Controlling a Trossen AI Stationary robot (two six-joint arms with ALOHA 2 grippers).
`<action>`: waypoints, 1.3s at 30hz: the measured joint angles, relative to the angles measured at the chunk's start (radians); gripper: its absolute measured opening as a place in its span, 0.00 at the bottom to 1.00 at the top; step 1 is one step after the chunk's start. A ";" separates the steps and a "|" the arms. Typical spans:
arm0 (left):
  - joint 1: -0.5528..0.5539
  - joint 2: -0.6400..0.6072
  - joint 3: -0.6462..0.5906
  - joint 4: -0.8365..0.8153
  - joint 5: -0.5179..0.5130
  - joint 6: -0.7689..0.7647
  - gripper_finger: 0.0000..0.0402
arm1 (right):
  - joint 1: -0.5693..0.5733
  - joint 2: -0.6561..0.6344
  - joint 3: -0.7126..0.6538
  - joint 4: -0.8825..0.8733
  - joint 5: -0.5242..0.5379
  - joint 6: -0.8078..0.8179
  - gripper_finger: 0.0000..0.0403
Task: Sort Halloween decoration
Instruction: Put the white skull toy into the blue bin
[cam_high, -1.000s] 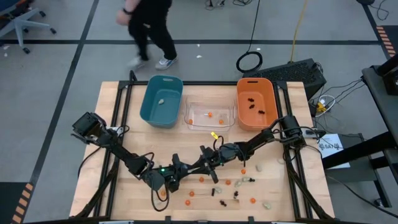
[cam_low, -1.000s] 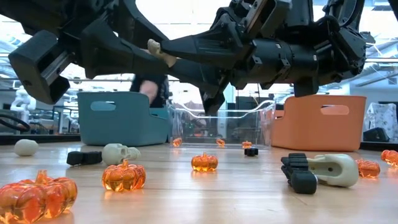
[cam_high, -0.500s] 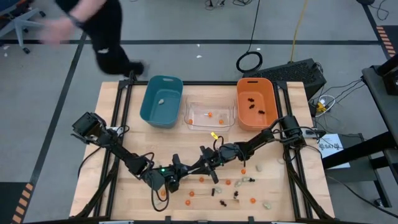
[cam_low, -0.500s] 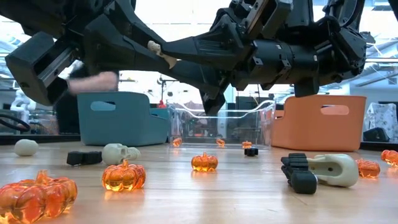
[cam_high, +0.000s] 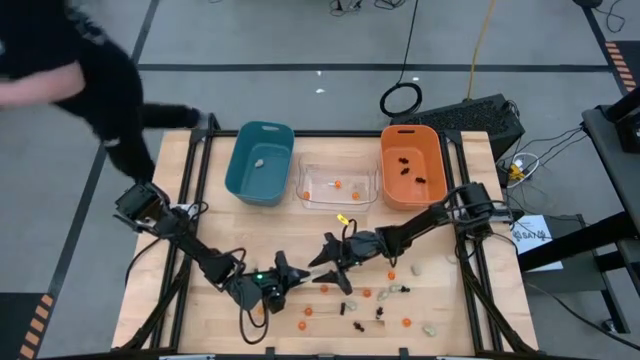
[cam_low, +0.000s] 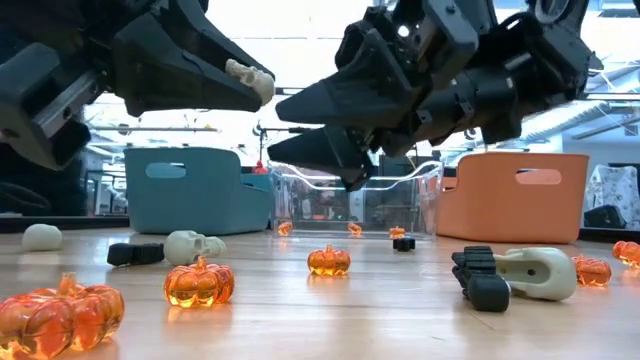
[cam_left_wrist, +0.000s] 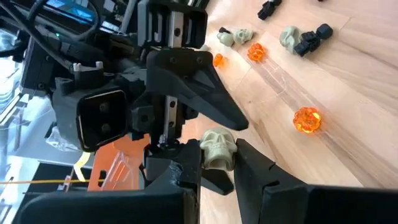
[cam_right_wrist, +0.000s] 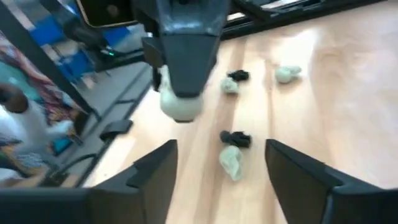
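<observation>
Pinching a pale skull trinket (cam_left_wrist: 218, 148) between its fingertips, left gripper (cam_left_wrist: 217, 163) holds it above the table's middle, tip to tip with the right gripper (cam_right_wrist: 217, 163), whose jaws stand wide and empty just clear of the skull.

floor (cam_high: 330, 40): grey, black tape lines | office chair (cam_high: 35, 40) | person (cam_high: 85, 80) passing

No readable text, labels, brands or numbers in any view. White sheet (cam_high: 530, 234) beside the table (cam_high: 180, 190) carries dark print, too small to read.
</observation>
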 joint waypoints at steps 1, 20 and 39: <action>-0.005 0.000 0.000 0.009 -0.015 0.000 0.13 | 0.004 -0.018 0.000 -0.030 0.017 -0.013 0.58; -0.054 -0.029 0.000 0.399 -0.076 -0.123 0.12 | 0.202 -0.116 0.000 -0.227 0.423 -0.277 0.56; -0.050 -0.029 0.000 0.595 -0.075 -0.604 0.12 | 0.246 -0.116 0.000 -0.220 0.474 -0.270 0.56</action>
